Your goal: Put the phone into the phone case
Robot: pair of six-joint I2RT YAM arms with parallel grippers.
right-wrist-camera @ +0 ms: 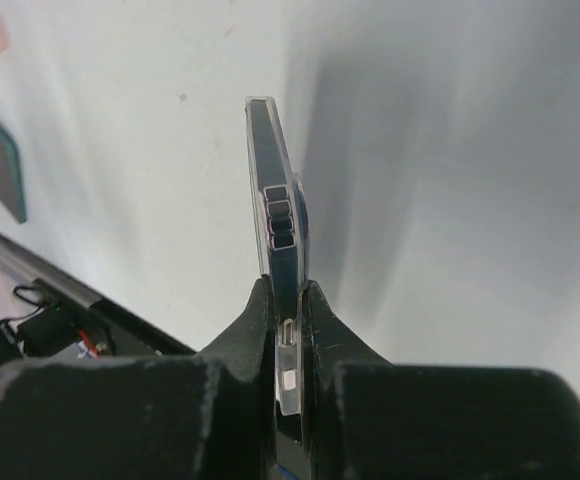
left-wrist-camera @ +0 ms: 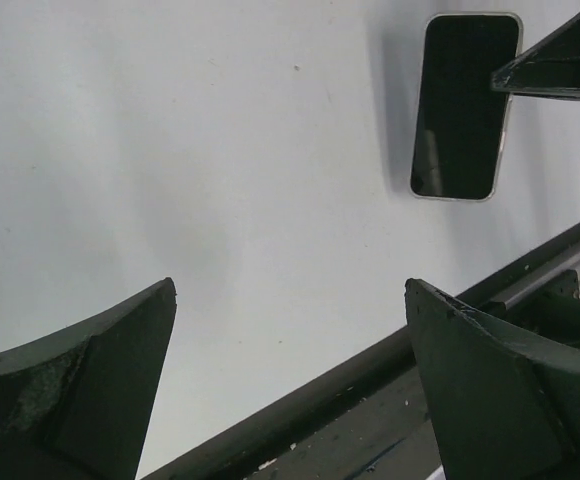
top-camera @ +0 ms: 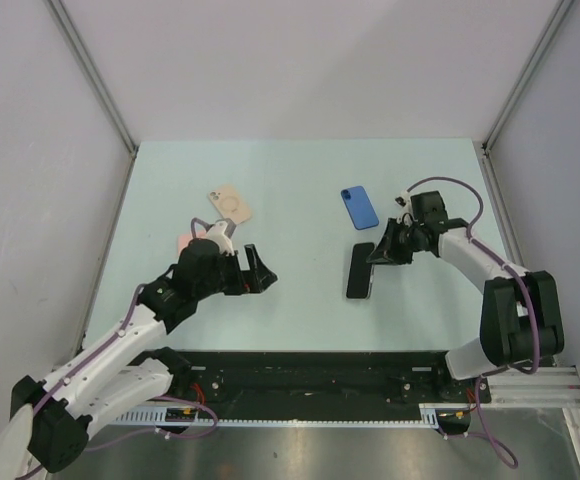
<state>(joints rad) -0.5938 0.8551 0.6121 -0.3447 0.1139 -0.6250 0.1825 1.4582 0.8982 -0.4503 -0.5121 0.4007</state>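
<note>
Your left gripper [top-camera: 261, 268] hangs over the left half of the pale table [top-camera: 300, 170] with its jaws spread wide and nothing between them; in the left wrist view both dark fingers [left-wrist-camera: 90, 400] frame only bare table surface and the black rail at the near edge.

Your right gripper [top-camera: 375, 252] is closed tight on the black phone [top-camera: 360, 272], pinching it at its far right corner. From the right wrist camera you see the phone edge-on, a thin dark slab with a clear rim, squeezed between the two fingertips across its thickness. The phone sits right of the table's middle, long side running toward you, screen facing up. It is raised off the table.

Just beyond the phone, apart from it, lies a blue phone case [top-camera: 359, 207], tilted a little. On the left side, further back, a beige phone case [top-camera: 231, 204] with a ring on its back lies flat. A pink object [top-camera: 183, 241] shows beside your left arm, mostly hidden by it
</note>
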